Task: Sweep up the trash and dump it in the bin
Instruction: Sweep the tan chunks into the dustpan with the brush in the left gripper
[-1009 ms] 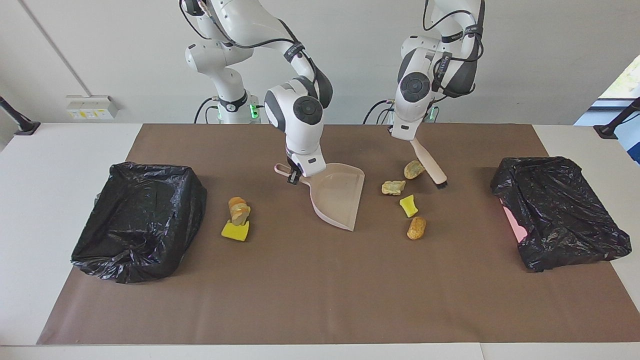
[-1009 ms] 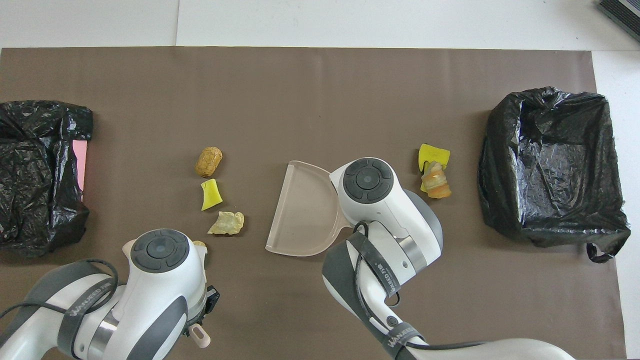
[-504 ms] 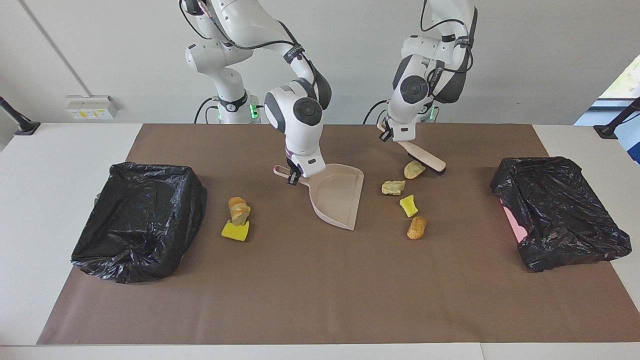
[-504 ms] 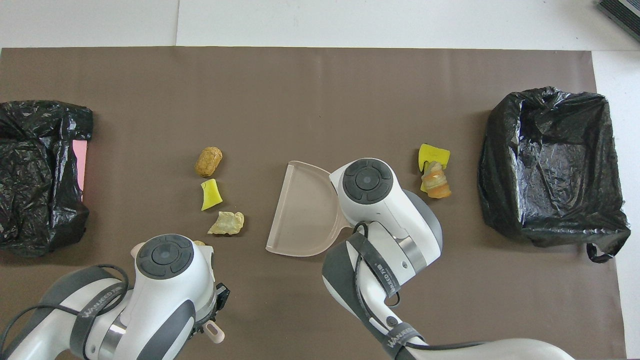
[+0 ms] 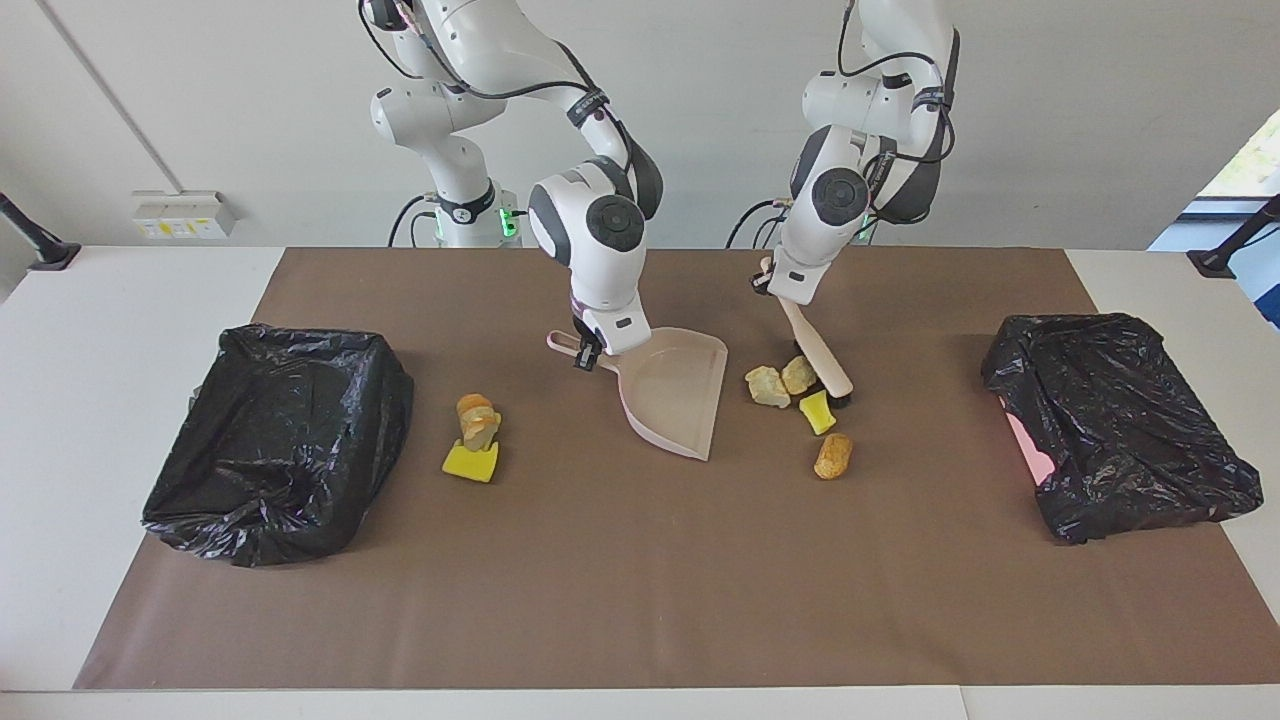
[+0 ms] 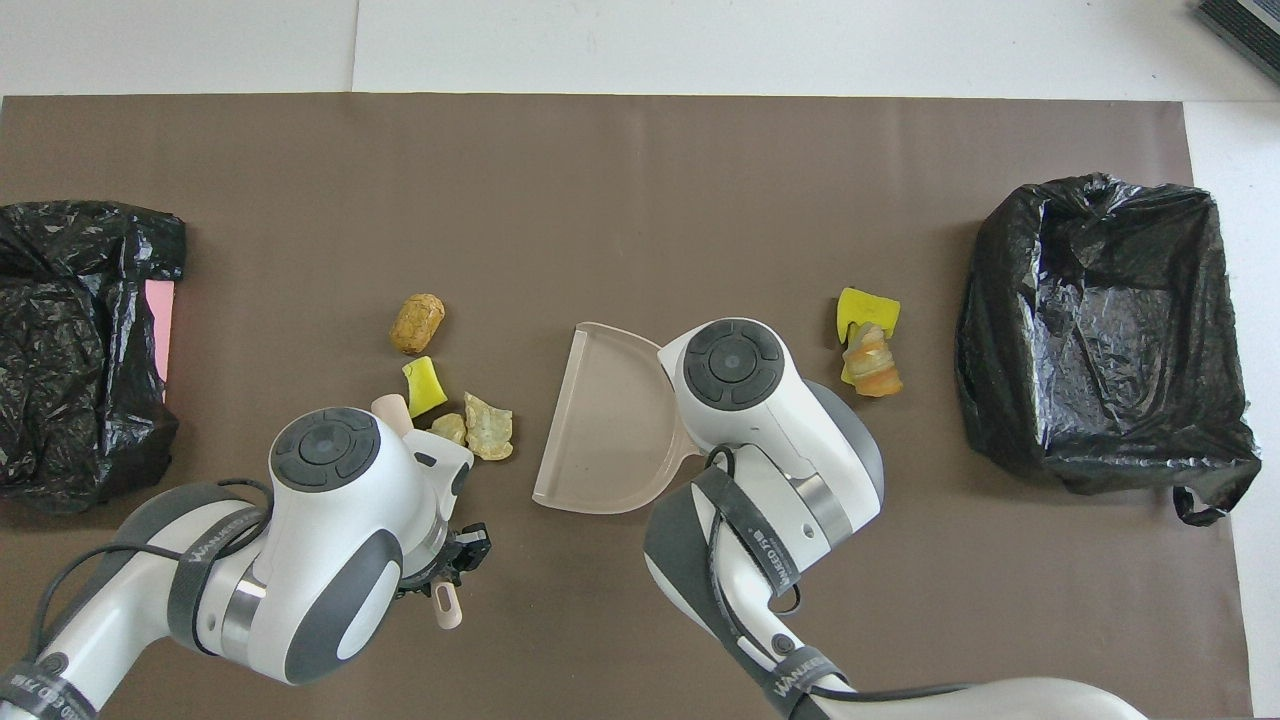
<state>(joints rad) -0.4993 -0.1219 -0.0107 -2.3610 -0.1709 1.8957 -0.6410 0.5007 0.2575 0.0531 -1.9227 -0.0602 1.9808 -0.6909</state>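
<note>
My right gripper is shut on the handle of the pale pink dustpan, which rests on the brown mat with its mouth toward the left arm's end; it also shows in the overhead view. My left gripper is shut on a brush, whose bristles touch the mat beside two pale crusty lumps. A yellow sponge chunk and a brown lump lie farther from the robots. A bread piece leans on a yellow sponge toward the right arm's end.
A black-bagged bin stands open at the right arm's end of the mat. A second black-bagged bin, with pink showing at its side, sits at the left arm's end. White table edges border the brown mat.
My left gripper swung the brush down and toward the dustpan, pushing two pale lumps closer to it and to the yellow chunk. The right arm and the dustpan stayed still.
</note>
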